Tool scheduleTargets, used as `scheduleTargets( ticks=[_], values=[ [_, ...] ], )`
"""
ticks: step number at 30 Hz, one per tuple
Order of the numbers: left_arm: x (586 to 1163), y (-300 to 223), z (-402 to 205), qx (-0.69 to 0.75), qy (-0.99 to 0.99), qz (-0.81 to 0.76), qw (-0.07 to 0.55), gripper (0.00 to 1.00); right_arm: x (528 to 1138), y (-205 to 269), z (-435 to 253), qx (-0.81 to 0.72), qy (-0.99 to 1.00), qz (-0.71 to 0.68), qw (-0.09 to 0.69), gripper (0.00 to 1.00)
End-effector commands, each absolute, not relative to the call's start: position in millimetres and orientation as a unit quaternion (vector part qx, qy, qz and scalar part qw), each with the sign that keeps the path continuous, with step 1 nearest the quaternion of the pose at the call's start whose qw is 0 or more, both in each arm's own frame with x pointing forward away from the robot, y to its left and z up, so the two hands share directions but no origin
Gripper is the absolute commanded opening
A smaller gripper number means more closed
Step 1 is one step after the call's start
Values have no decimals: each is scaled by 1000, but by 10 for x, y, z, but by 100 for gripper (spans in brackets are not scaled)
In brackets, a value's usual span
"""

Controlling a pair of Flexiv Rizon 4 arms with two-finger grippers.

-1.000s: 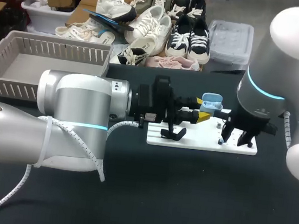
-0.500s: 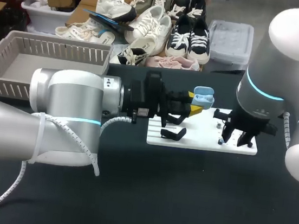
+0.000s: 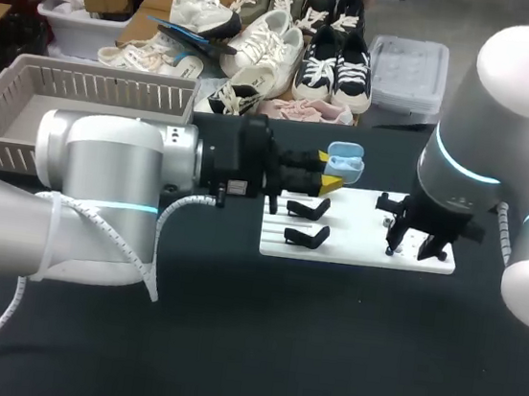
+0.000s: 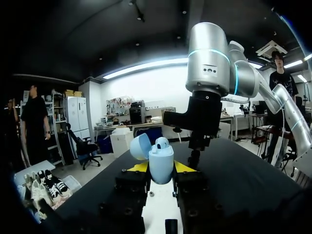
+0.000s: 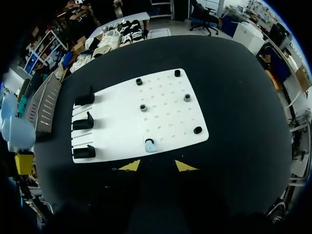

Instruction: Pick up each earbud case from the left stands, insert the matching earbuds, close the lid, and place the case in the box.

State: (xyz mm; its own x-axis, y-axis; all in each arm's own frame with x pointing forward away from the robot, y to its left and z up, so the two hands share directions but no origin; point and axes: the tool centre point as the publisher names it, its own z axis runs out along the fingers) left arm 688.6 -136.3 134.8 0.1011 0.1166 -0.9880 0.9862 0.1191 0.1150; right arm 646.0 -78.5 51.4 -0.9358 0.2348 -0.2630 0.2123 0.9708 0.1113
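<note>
At the far left a grey slatted plastic basket (image 3: pixel 113 93) is sitting on the matte black table cover (image 3: pixel 322 360); the smooth silver left arm (image 3: pixel 100 197) is lying across in front of it and hiding part of its near wall. Further right, the left gripper (image 3: pixel 328 170) is clamping a light blue, rounded plastic earbud case (image 3: pixel 345 156) from two sides, holding it in the air near the stand end of the board; the glossy lid is hanging open, hinged back to one side. In the left wrist view the case (image 4: pixel 161 163) is standing upright between the yellow tips, and a small rounded shape is showing at its mouth, possibly a seated earbud, though that is hard to make out.

A flat white perforated board (image 3: pixel 354 253) is lying past the case; black hook-shaped stands (image 5: pixel 84 120) are lining its left edge, three in the right wrist view, while from the head camera the left gripper is covering one of them. Short black pegs (image 5: pixel 187 97) are dotting the right half; a small light blue earbud (image 5: pixel 150 145) is sitting by the board's near edge.

The right gripper (image 5: pixel 157 166) is hovering over that edge with its fingers apart and gripping nothing, the earbud lying just ahead of them; the bulky right arm (image 3: pixel 503 140) is blocking the table's far right corner.
</note>
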Motion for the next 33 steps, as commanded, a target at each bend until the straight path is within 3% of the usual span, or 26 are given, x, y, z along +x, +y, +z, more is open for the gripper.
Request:
scheduleTargets(
  ticks=[1, 33],
  values=[
    [6890, -1366, 1346, 521, 530, -411, 528, 0, 6499, -774, 441, 125, 981, 46, 143, 39],
    [6890, -1366, 1346, 521, 530, -411, 528, 0, 6633, -662, 273, 170, 973, 84, 131, 35]
  ],
)
